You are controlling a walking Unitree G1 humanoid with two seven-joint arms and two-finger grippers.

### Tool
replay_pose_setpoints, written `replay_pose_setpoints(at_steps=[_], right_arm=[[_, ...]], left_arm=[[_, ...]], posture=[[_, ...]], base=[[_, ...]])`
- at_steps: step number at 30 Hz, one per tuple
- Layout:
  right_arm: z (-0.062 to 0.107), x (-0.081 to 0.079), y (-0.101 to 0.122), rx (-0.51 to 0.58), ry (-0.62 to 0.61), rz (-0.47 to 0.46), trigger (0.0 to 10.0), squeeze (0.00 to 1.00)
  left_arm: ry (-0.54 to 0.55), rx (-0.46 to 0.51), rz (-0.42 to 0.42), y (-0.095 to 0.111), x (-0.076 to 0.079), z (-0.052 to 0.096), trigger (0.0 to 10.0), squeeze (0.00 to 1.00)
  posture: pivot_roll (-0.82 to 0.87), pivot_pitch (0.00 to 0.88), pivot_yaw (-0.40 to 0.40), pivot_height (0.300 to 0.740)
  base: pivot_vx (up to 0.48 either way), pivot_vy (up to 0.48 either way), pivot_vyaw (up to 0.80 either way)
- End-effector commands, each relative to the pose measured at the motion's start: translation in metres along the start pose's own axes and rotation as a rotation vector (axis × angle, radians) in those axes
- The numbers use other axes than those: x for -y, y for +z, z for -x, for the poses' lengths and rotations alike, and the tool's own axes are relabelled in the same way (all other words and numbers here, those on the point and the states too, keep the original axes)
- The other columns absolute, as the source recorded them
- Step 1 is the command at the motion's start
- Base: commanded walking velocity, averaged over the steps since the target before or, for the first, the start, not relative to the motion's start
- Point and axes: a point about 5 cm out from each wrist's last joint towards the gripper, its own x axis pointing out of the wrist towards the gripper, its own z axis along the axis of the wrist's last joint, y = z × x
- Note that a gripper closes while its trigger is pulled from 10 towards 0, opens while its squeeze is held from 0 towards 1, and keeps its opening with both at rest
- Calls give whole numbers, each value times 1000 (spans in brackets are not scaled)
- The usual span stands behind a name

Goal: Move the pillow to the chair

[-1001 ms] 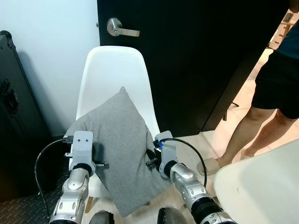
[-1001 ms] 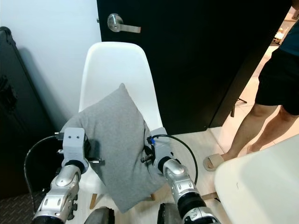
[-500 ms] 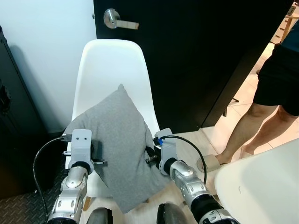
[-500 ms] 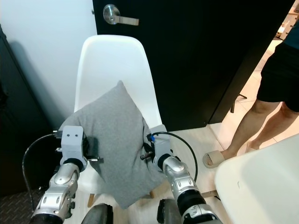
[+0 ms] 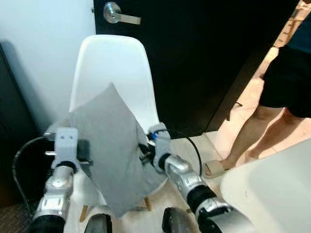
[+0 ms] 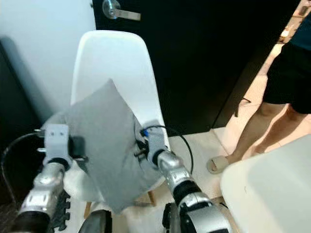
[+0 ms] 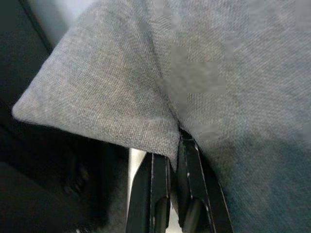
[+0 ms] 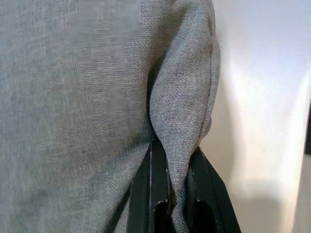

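A grey square pillow (image 5: 109, 145) hangs corner-up in front of a white moulded chair (image 5: 114, 63), over its seat. My left gripper (image 7: 176, 145) is shut on the pillow's left edge, pinching a fold of fabric between its black fingers (image 7: 158, 189). On the opposite edge my right gripper (image 8: 175, 155) is shut on another fold of the pillow (image 8: 87, 97), with the chair's white shell (image 8: 262, 107) just beyond it. In the head views both wrists flank the pillow at seat height.
A black door (image 5: 204, 58) with a silver lever handle (image 5: 116, 14) stands behind the chair. A person's legs (image 5: 272, 121), in sandals, stand at the right. A white rounded surface (image 5: 272, 194) fills the lower right corner. A dark case (image 5: 12, 111) sits left.
The camera has moved forward and dipped, so the chair sits nearer and the picture is blurred. Both grippers stay shut on the pillow, which has come closer to the chair's back.
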Motion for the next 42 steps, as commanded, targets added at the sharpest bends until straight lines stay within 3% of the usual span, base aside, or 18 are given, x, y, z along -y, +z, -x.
replay_pose_setpoints(at_steps=[1,2,4,10,18,21,27,42], right_arm=[[-13,-12,32,72,46,-71,10000,0],[-16,-14,41,83,55,-101,10000,0],[-16,-14,41,83,55,-101,10000,0],[-19,-9,55,79,-5,-127,10000,0],[-19,-1,67,107,-74,-112,10000,0],[-18,7,76,151,-131,-135,10000,0],[-15,14,67,142,-163,-206,10000,0],[-13,13,45,45,-131,-189,10000,0]], left_arm=[[10,80,-34,28,-10,-17,10000,0],[20,103,-46,40,-15,-23,10000,0],[20,103,-46,40,-15,-23,10000,0],[24,117,-110,64,-27,-39,10000,0],[-30,129,-165,74,-23,-47,10000,0],[-107,148,-189,81,-14,-50,10000,0],[-199,144,-249,91,2,-57,10000,0],[-273,107,-319,87,11,-59,10000,0]], posture=[[133,0,-216,600],[133,0,-219,600],[133,0,-219,600],[145,33,-240,585],[151,38,-236,580],[153,40,-217,580],[164,49,-128,580],[178,78,-39,580]], base=[[0,0,0],[0,0,0],[0,0,0],[0,0,0],[0,0,0],[0,0,0],[0,0,0],[0,0,0]])
